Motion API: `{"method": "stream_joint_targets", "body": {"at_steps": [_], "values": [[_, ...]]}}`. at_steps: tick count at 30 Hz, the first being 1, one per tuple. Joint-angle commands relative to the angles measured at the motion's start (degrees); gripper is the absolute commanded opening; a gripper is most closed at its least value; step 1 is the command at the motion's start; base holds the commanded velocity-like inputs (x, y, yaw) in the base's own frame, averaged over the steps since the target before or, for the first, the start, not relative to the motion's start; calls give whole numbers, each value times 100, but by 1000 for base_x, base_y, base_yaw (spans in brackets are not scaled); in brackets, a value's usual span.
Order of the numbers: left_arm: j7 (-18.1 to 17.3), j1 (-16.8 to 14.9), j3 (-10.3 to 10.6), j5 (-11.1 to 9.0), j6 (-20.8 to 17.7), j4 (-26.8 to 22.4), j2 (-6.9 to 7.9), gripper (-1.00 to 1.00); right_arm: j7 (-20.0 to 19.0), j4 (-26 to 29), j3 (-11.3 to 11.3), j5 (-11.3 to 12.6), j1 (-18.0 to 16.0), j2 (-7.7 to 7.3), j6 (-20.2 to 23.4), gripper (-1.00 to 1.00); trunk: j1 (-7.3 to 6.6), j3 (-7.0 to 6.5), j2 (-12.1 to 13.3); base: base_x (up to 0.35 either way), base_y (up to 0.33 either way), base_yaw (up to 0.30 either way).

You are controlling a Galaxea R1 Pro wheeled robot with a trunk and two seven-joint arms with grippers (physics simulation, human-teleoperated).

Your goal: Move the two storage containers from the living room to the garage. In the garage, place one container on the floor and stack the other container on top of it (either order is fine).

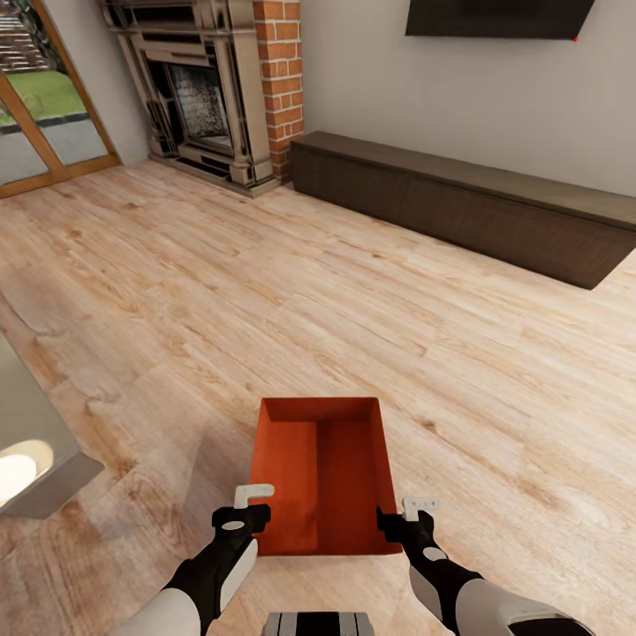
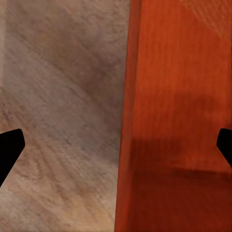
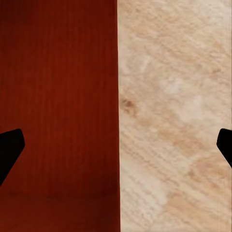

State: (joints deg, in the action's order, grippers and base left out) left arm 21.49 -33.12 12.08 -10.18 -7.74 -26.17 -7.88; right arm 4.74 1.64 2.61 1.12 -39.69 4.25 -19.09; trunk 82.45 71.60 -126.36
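Both our jaws stand wide open astride the container's [image 1: 322, 473] side walls, left gripper [image 1: 253, 497] and right gripper [image 1: 408, 511], above wood floor [image 1: 265, 291].

We are in the living room of a home. A light wood plank floor [image 1: 336, 291] spreads across the whole space. Against the far wall we see a fireplace [image 1: 199, 97] with an ornate pale surround and a red-brick column [image 1: 279, 71] beside it. A long, low dark cabinet [image 1: 477, 205] runs along the grey wall beneath a black wall-mounted TV [image 1: 495, 18]. At the far left, a wood-framed glass door [image 1: 44, 115] looks out onto grass.
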Motion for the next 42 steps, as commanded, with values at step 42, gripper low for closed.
{"method": "stream_joint_targets", "body": {"at_steps": [42], "values": [[57,-2,48,-46,-32,-25,6,100,27,-6,29,11,-3,-4,-16,100,197,166,-364,0,0,0]]}}
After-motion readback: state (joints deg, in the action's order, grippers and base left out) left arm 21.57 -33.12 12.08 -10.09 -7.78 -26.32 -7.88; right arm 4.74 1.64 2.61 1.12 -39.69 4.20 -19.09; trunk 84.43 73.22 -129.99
